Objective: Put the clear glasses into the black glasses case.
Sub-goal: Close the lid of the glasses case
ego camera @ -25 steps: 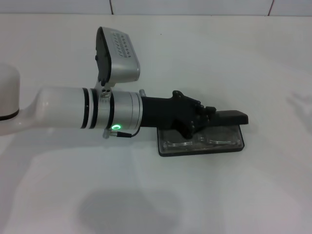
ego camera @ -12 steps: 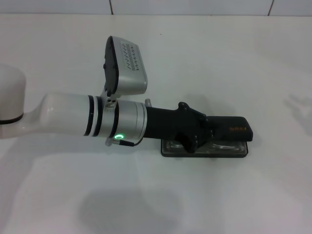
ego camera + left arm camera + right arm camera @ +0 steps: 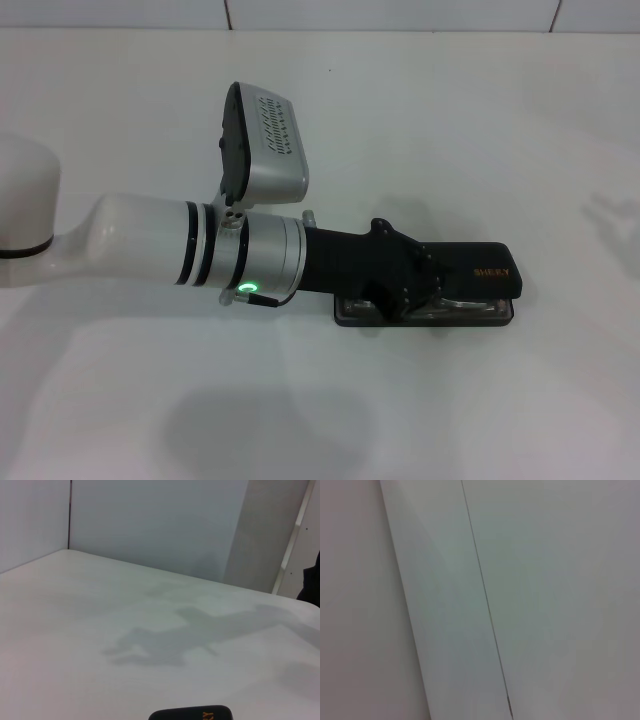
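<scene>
The left gripper (image 3: 425,285) is reaching out from the robot's left side, low over the white table (image 3: 450,130), and is resting its black tip on the lid of the black glasses case (image 3: 490,272). It is nearly closed, and its dark body is blending into the dark lid. The case is lying flat near the middle of the table, with its long side running across the view from the head camera. Its lid is sitting almost closed, tilted down over the base, with an orange logo showing on top. Through the narrow gap along the near edge, the clear glasses (image 3: 455,303) are lying inside the case on its grey lining, showing as 1 pale sliver. The left wrist camera is catching only 1 rounded black corner of the case (image 3: 192,713) and the arm's shadow on the table. The right arm is not appearing in the head view, and its wrist camera is facing only a plain white wall
</scene>
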Robot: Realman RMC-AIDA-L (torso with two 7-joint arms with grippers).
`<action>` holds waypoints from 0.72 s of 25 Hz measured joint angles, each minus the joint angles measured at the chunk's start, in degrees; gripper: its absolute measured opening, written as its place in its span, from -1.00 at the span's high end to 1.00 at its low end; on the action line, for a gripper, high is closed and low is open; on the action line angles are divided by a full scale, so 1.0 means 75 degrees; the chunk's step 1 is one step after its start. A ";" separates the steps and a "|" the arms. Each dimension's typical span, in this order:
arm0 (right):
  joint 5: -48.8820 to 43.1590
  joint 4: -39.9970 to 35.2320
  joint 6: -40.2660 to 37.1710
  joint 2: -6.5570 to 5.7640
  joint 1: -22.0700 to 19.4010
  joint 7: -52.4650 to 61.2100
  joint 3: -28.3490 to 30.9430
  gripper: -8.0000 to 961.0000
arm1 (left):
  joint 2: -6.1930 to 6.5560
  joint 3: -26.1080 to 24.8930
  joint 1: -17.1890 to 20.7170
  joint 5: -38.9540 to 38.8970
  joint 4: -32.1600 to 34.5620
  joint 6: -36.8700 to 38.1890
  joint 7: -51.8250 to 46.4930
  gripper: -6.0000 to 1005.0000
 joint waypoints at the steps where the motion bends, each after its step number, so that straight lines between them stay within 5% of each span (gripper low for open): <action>1: -0.0001 0.0000 0.0000 0.0000 0.0010 0.0000 0.0000 0.48 | 0.0000 0.0000 0.0000 0.0000 -0.0008 0.0000 0.0001 0.77; 18: -0.0243 0.0097 -0.0107 -0.0011 0.0050 0.0000 -0.0012 0.45 | 0.0030 -0.0121 0.0301 -0.0148 0.0514 0.0511 0.0126 0.76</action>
